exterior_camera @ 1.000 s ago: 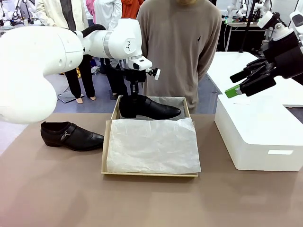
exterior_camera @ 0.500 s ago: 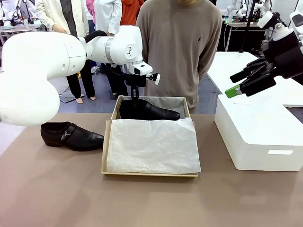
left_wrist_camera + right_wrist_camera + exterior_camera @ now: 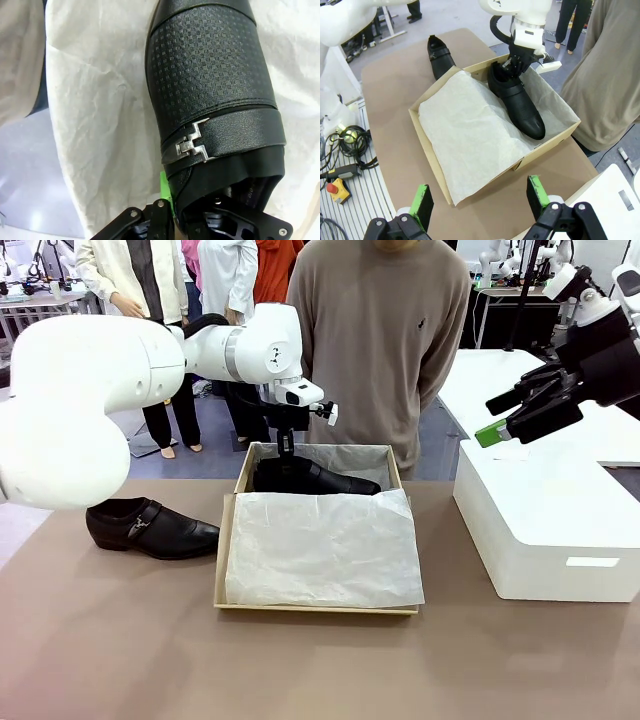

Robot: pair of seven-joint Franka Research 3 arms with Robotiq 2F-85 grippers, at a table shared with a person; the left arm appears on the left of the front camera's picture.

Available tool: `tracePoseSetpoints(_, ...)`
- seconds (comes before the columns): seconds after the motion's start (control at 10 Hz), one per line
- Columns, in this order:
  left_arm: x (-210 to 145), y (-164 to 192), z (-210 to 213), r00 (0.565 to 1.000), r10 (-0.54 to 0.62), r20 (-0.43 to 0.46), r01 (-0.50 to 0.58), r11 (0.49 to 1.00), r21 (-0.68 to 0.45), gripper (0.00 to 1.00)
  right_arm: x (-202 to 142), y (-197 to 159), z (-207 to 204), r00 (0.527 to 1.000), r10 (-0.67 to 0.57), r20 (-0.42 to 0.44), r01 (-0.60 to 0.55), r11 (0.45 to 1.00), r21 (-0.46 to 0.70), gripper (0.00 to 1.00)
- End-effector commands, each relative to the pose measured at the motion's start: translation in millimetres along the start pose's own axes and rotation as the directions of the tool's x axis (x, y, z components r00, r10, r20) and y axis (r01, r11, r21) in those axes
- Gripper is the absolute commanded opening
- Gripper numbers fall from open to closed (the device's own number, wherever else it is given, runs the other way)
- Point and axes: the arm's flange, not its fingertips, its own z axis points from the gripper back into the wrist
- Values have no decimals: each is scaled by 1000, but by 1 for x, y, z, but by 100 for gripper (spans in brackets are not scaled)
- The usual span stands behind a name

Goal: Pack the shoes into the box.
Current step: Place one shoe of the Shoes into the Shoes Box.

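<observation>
**While one shoe point(image 3: 150, 526) waits on the bench point(image 3: 300, 670), its mate point(image 3: 330, 478) is held inside the box point(image 3: 228, 560)**

Left end effector point(image 3: 287, 445) clamps the mate's heel collar along the box's 12 o'clock wall. This probably leaves the 6 o'clock half, under tissue paper point(image 3: 320, 550), for the waiting shoe at 9 o'clock. Right end effector point(image 3: 495, 418) hangs spread wide at 3 o'clock.

One black shoe point(image 3: 320, 478) rests in the open box point(image 3: 223, 560) (tissue-lined), its mate point(image 3: 150, 527) beside.
</observation>
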Motion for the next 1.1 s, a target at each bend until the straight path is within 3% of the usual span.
tracePoseSetpoints(0.0,5,8,11,999,28,-19,-28,999,23,0,1,-3,-1,1000,20,23,-20,1000,15,100)
tracePoseSetpoints(0.1,4,8,12,999,23,-24,-22,999,31,0,1,-3,-1,1000,20,23,-20,1000,15,100)
tracePoseSetpoints(0.6,-3,3,38,1000,26,-1,-26,1000,9,96,1,-3,-1,1000,20,23,-20,1000,15,100)
tracePoseSetpoints(1.0,-16,-11,88,1000,11,10,-11,1000,18,100,1,-3,-1,1000,20,23,-20,1000,15,100)
